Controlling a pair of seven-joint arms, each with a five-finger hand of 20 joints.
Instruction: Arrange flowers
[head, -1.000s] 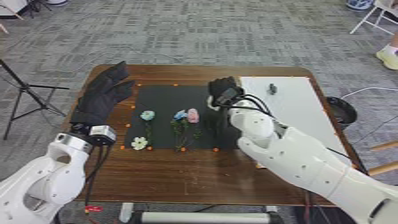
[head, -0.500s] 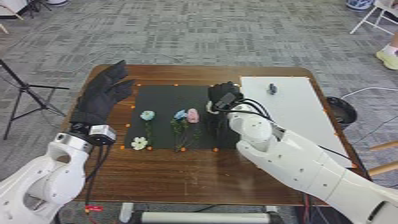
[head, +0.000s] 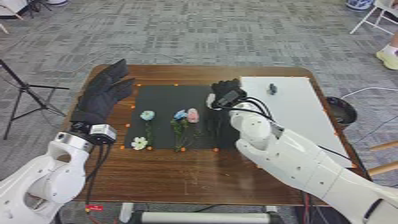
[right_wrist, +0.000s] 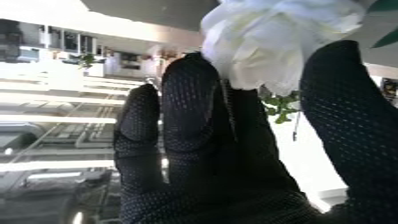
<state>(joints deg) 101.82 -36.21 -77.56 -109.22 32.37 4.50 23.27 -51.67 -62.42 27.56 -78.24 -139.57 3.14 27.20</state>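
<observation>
The right hand (head: 229, 91) is above the far right part of the black mat (head: 169, 100), at the left edge of the white board (head: 298, 115). In the right wrist view, the right hand (right_wrist: 209, 200) is opening around the white bloom (right_wrist: 266, 42): the petals sit at the tips, between the long, nearly straight fingers (right_wrist: 188, 105) on one side and the thumb (right_wrist: 342, 100), which overlaps them, on the other. Green leaves (right_wrist: 282, 106) show in the gap below the bloom, between fingers and thumb. In the head view, the bloom is a pale patch at the left side of this hand.

To the left of the right hand and nearer the robot, the pink flower (head: 193, 117) lies closest, with the blue flower (head: 180, 114) just beside it. The pale blue flower (head: 147, 115) is farther left, and the small white flower (head: 139, 143) is below that one, well apart from the hand. The left hand (head: 96, 102) is left of them all, fingers straight and the thumb spread from them.
</observation>
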